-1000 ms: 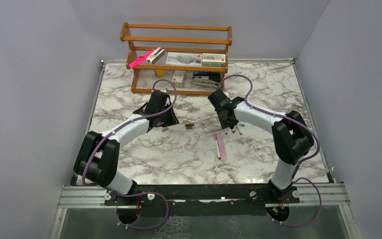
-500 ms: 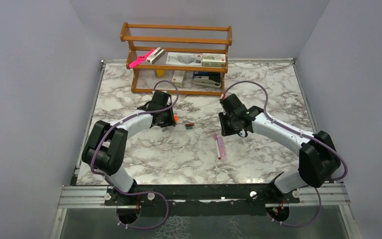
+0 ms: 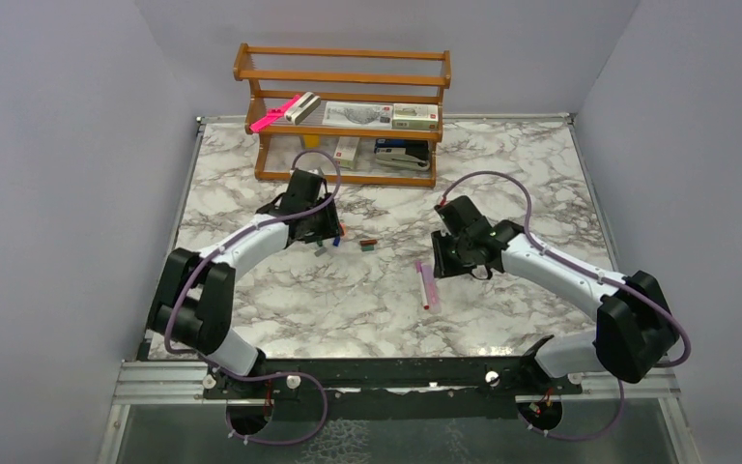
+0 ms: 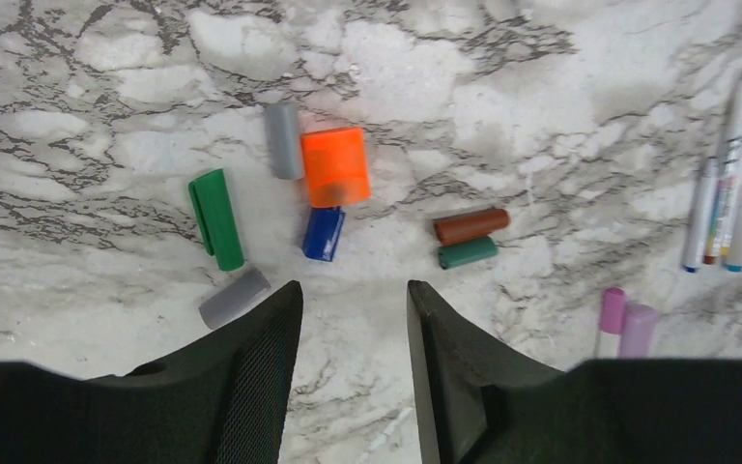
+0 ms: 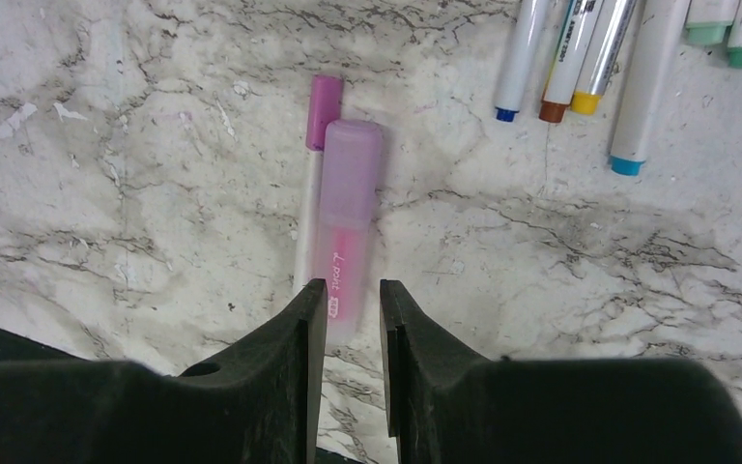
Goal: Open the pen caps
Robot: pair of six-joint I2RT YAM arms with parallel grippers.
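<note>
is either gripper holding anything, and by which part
Nothing is held. The left gripper is empty above the loose caps; the right gripper is empty above the pink highlighter.

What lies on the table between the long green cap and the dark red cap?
The blue cap lies between the long green cap and the dark red cap, with the orange cap beside it. The left wrist view shows this.
</note>
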